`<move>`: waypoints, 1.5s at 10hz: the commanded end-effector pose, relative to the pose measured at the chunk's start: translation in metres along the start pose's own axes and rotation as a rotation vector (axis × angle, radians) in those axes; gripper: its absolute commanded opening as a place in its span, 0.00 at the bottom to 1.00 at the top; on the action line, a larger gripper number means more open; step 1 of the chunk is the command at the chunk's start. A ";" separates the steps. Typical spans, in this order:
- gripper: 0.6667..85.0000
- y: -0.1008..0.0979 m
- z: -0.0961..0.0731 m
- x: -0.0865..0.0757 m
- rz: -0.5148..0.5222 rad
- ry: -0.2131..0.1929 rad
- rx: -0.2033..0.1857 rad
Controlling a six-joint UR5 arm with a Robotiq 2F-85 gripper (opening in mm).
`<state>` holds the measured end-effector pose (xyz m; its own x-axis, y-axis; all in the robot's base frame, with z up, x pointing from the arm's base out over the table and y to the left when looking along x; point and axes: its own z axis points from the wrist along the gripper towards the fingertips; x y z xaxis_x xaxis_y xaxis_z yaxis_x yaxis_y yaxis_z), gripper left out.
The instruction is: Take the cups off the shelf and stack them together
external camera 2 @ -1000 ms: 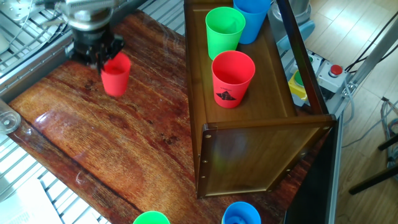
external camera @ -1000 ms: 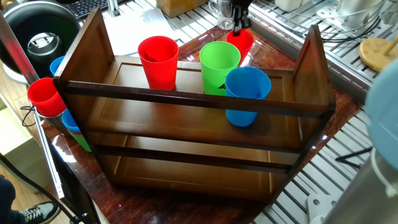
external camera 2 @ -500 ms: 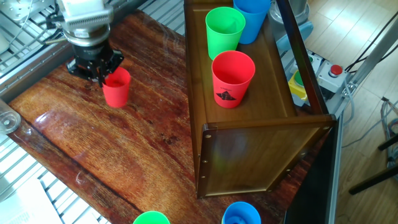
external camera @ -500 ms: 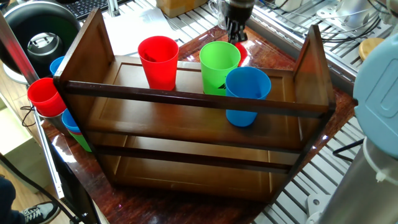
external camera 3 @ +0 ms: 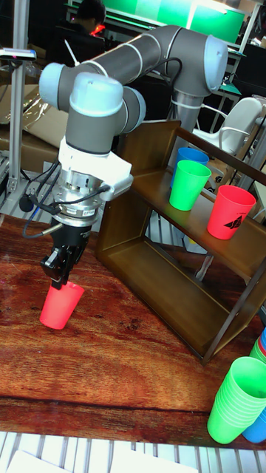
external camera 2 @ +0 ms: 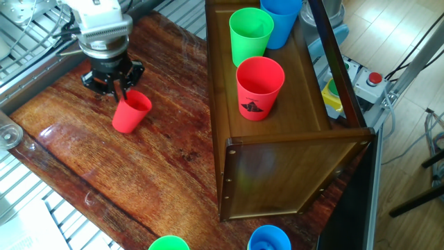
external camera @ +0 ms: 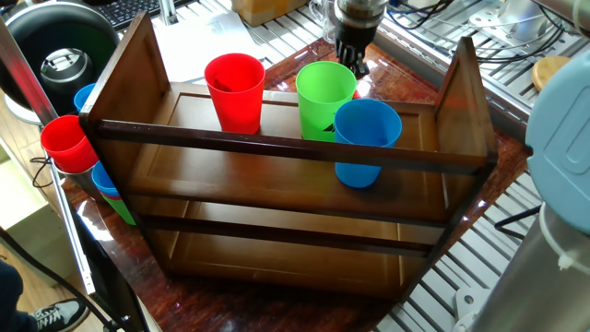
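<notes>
My gripper (external camera 2: 118, 89) is shut on the rim of a red cup (external camera 2: 130, 113), which leans tilted on the wooden table left of the shelf (external camera 2: 277, 173). The tall fixed view shows the same: gripper (external camera 3: 59, 279) pinching the rim of the slanted red cup (external camera 3: 61, 304). On the shelf's top tier stand a blue cup (external camera 2: 281, 17), a green cup (external camera 2: 250, 35) and a red cup with a black mark (external camera 2: 260, 87). From the opposite side, red (external camera: 236, 90), green (external camera: 324, 92) and blue (external camera: 366, 138) cups stand behind the front rail, and the gripper (external camera: 353, 57) is beyond them.
Long nested columns of cups sit off the shelf: a green one (external camera 3: 236, 403) and a blue one (external camera 3: 258, 429) at the table's near edge, seen slanted at the lower right of the tall fixed view. Metal grating surrounds the table (external camera 2: 159, 167). A red button box (external camera 2: 373, 78) lies beyond the shelf.
The gripper carried the red cup down. The cup was upright before; it now leans with its base on the table.
</notes>
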<state>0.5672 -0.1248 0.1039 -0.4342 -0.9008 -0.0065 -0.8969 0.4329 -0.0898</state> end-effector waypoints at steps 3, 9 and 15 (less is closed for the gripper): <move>0.25 -0.005 -0.015 0.000 -0.038 0.012 0.012; 0.26 -0.013 -0.044 -0.016 -0.040 0.019 0.016; 0.25 0.108 -0.170 -0.023 0.264 0.121 -0.186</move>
<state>0.5047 -0.0720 0.2199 -0.5766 -0.8153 0.0529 -0.8141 0.5788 0.0475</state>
